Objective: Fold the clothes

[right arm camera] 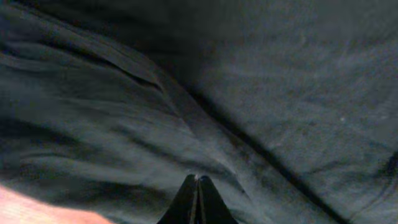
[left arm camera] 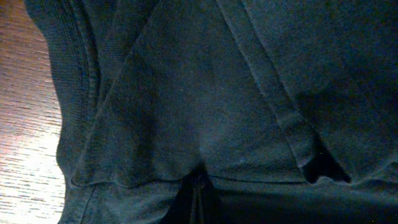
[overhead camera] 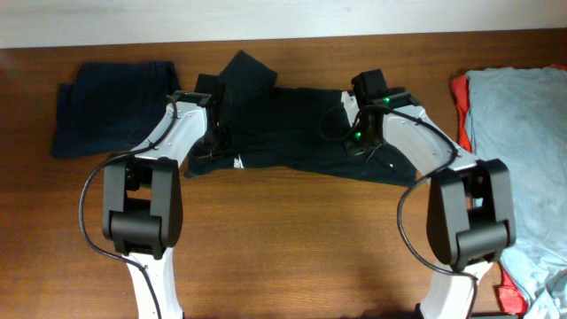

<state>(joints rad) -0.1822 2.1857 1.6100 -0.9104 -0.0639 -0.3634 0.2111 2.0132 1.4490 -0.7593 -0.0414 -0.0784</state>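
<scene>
Left pincer (left arm camera: 199, 184), reached forward and angled down, pinches the T-shirt (overhead camera: 283, 133); right pincer (right arm camera: 198, 183), likewise lowered, is closed tight.

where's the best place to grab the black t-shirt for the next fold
Probably the two outer ends of the black T-shirt, pinched from above, reaching in from the near edge: it lies flat, spread wide across the table, so holding both ends keeps the fold line straight.

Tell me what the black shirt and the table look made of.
The shirt looks like soft knit, likely cotton jersey, matte: fine knit texture, stitched hems, limp folds. The table looks like wood or wood-look laminate with a slight sheen: brown streaked grain; which of the two is unclear.
</scene>
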